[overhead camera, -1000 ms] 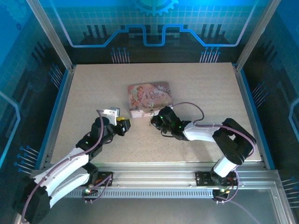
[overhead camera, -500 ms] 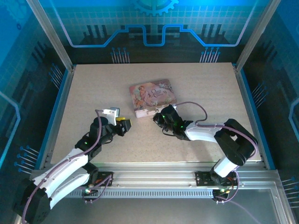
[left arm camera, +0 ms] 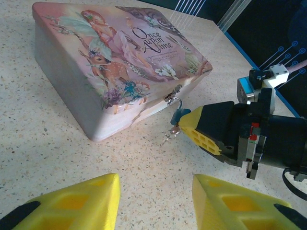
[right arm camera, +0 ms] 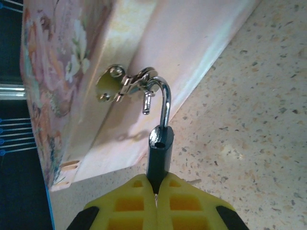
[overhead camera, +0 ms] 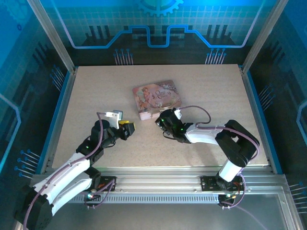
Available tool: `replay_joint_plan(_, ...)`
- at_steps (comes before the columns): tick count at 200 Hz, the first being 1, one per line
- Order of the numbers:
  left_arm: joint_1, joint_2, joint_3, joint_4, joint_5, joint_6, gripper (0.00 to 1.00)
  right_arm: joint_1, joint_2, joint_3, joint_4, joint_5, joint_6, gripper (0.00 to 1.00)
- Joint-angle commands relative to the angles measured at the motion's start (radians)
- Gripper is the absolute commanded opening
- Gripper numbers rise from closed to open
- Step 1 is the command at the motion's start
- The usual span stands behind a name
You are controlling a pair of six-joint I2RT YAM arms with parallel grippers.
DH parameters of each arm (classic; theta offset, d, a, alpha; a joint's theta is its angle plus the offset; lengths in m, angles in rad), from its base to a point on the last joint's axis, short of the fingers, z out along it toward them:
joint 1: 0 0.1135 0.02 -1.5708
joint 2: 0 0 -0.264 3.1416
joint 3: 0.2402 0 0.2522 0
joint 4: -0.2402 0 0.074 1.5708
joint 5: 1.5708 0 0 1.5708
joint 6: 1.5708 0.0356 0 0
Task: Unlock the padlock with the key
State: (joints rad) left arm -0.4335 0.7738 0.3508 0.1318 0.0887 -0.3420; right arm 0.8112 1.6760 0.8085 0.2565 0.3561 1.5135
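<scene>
1. Dark-blue and tiny, the metal padlock (right arm camera: 159, 148) is hanging by its small silver shackle (right arm camera: 166, 103) from the silver-coloured hasp (right arm camera: 122, 86). The hasp is sitting on the front wall of the pink illustrated storybook box (left arm camera: 120, 57), which is lying flat on the speckled beige table (left arm camera: 57, 158).
2. The right end effector (right arm camera: 156, 196) is clenching its yellow fingers on the key at the bottom end of the padlock and holding the body out from the box wall.
3. The tiny grey-brown metal key (left arm camera: 174, 130) is showing just under the padlock body, between the right fingers. I cannot tell whether it is sitting in the keyhole.
4. The shackle's short leg is seemingly ending clear of the body, so the lock may already be sprung, though this is too small to settle. I am judging that confirming the key's turn and freeing the shackle from the hasp are the steps left.
5. The left end effector (left arm camera: 153, 191) is hovering released and empty, with its fingers spread, just short of the box and facing the lock.
6. The box wall and hasp are crowding the padlock, and the right fingers are covering its keyhole end. The box is lying loose, so a pull risks dragging it.
</scene>
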Motion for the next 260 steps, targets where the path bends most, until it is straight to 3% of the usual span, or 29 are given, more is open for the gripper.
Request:
replay_joint_plan(1,0.013,-0.011,-0.002,0.0,0.028,-0.007,0.44,0.01,0.023,0.063,-0.094,0.081,0.081,0.0)
replay_joint_plan(37,0.022,0.006,0.017,-0.013,0.026,-0.021,0.46,0.01,0.051,0.113,-0.124,0.122,0.11,0.0)
replay_joint_plan(97,0.024,0.068,0.025,0.02,0.028,-0.031,0.5,0.01,0.065,0.109,0.002,0.202,0.114,0.0)
replay_joint_plan(179,0.032,0.085,0.025,0.031,0.012,-0.031,0.5,0.006,0.081,0.182,-0.09,0.297,0.052,0.0)
replay_joint_plan(209,0.039,0.086,0.024,0.038,0.007,-0.038,0.51,-0.016,0.1,0.194,-0.064,0.23,0.019,0.0)
replay_joint_plan(235,0.042,0.088,0.018,0.049,0.008,-0.046,0.51,-0.048,0.089,0.23,-0.167,0.123,-0.056,0.0)
replay_joint_plan(260,0.044,0.091,0.013,0.058,0.008,-0.048,0.51,-0.069,0.047,0.168,-0.163,0.083,-0.086,0.0)
